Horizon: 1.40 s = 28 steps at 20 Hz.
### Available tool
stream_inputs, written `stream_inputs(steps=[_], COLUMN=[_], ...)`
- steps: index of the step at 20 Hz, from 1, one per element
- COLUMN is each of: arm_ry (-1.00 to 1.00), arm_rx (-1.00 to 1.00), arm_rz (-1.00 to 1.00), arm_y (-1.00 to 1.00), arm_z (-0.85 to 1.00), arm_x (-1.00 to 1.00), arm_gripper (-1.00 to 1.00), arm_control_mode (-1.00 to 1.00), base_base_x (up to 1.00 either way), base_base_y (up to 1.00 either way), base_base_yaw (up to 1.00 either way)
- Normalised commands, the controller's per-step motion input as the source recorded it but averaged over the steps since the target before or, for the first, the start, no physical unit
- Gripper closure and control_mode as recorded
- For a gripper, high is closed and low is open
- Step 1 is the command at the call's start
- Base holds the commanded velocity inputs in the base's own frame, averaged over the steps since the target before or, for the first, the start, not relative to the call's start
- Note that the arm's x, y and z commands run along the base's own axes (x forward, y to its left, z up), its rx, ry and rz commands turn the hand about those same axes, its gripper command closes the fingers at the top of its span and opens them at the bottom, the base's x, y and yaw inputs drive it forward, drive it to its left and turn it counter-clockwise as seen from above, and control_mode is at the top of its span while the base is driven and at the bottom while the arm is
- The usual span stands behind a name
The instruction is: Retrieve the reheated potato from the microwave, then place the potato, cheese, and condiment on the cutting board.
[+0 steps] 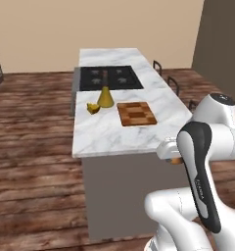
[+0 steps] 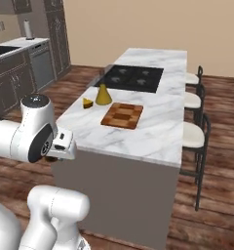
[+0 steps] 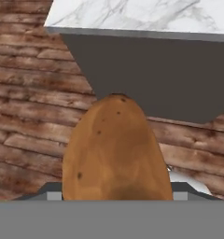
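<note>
I have the potato (image 3: 117,151) out of the microwave already, so by my reckoning the first part of the job is done and the placing is what remains. In the hand view it sits right between the tips of the gripper (image 3: 115,196), tan-brown and speckled, standing up along my line of sight; the gripper is spread fairly wide and closed onto it, with the tips just showing at either flank. From the base cameras the gripper (image 1: 174,158) hangs short of the near edge of the marble surface (image 1: 114,135) and above the level of its top, so nothing has been set down yet. Ahead of the gripper and lower, the cutting board (image 1: 135,113) lies bare on the surface. Beyond it and off to the left, the cheese (image 1: 93,108) and the condiment (image 1: 105,97) stand just beside each other, both still off the board. So I judge three placements are left: potato first, then I must fetch the other two across.
</note>
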Motion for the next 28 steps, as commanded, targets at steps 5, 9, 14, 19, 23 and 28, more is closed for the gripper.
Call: stream_inputs(steps=[5,9,14,19,23,28], arm_ry=[0.00,0.00,0.00,0.00,0.00,0.00], arm_rx=[0.00,0.00,0.00,0.00,0.00,0.00], arm_rz=[0.00,0.00,0.00,0.00,0.00,0.00], arm_y=[0.00,0.00,0.00,0.00,0.00,0.00], arm_z=[0.00,0.00,0.00,0.00,0.00,0.00], arm_x=[0.00,0.00,0.00,0.00,0.00,0.00], arm_gripper=[1.00,1.00,1.00,1.00,1.00,1.00], arm_control_mode=[1.00,1.00,1.00,1.00,1.00,1.00], base_base_x=[0.34,0.35,0.44,0.39,0.48,0.50], base_base_y=[0.12,0.08,0.00,-0.01,-0.06,-0.04], base_base_yaw=[-0.24,-0.10,0.00,0.00,-0.02,0.00])
